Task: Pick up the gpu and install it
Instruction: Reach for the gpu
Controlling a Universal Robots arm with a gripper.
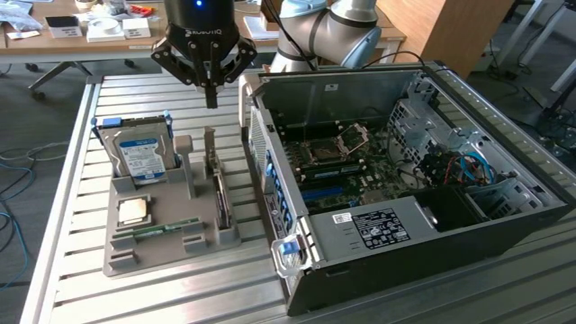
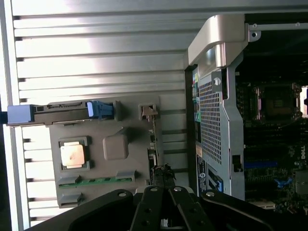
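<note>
The exterior view looks down obliquely from above. The wrist view faces straight down, nearer; both share the grey parts holder (image 1: pixel 166 254) and computer case (image 1: pixel 423 270).

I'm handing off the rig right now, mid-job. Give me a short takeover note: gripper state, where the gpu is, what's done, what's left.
Gripper: shut and empty, hanging above the grey holder near the gpu's end, touching nothing.
Gpu: standing on edge in the holder, beside the open computer case.
Done: nothing yet; the gpu is not gripped.
Left: the pick-up and the install in the case.
</note>
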